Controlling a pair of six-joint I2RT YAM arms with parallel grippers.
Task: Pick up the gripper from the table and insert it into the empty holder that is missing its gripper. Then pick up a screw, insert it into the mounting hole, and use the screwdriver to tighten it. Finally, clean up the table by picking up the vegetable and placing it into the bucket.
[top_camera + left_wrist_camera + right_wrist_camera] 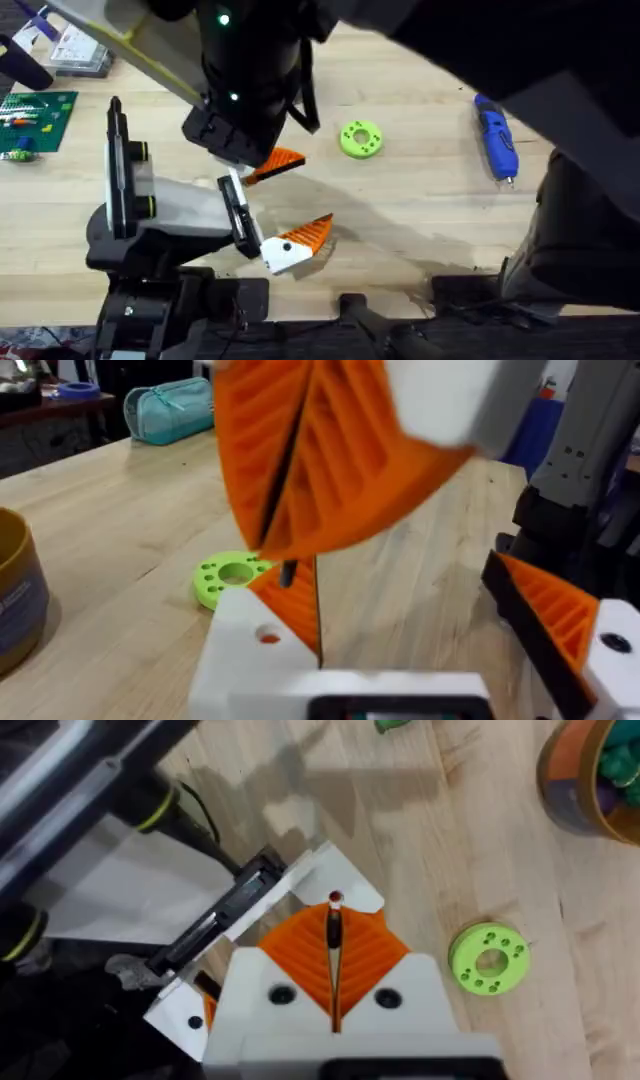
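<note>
Screwdriver [496,137]: slim blue plastic pen, silver tip toward the bases. Right gripper [333,960] ribbed orange pads pressed together on a thin dark shaft. Left gripper [290,575] is wide open.

The left arm rises dark and large from the lower left, reaching over the table's middle. Its gripper [300,600] has white fingers with orange ribbed pads [290,605] wide apart. The right arm looms blurred along the right. Its gripper [333,955] pads [360,955] meet, pinching a thin shaft.
</note>
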